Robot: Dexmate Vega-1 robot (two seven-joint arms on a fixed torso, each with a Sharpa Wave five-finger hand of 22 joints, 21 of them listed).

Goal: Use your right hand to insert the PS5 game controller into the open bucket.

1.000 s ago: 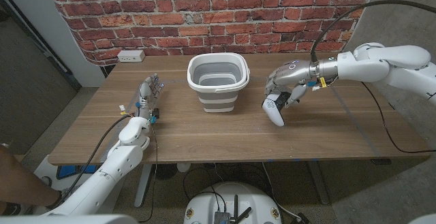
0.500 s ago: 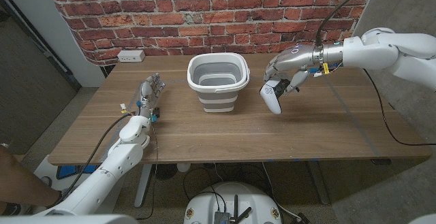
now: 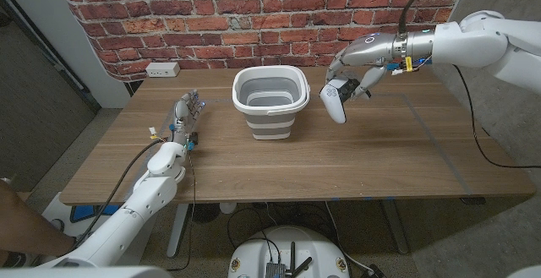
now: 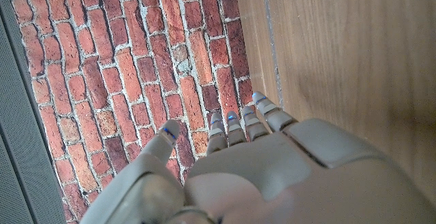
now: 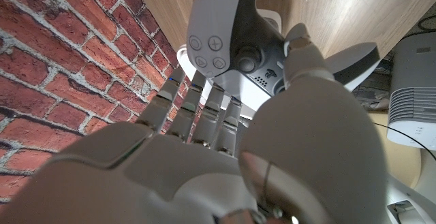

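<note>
A white game controller (image 3: 336,102) is held clamped in the right robot hand (image 3: 359,67), lifted clear of the surface (image 3: 338,155) just beside the grey-and-white bucket (image 3: 270,100) near the far edge. The left robot hand (image 3: 183,113), fingers straight and apart, is seen empty near the left edge.

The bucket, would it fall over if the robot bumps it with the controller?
Probably not easily: the bucket stands upright on the table and looks wide and squat. It is empty, though, so it may slide if nudged. Its ribbed grey wall suggests a collapsible kind, so it might flex. The right hand holds the controller beside it.
</note>
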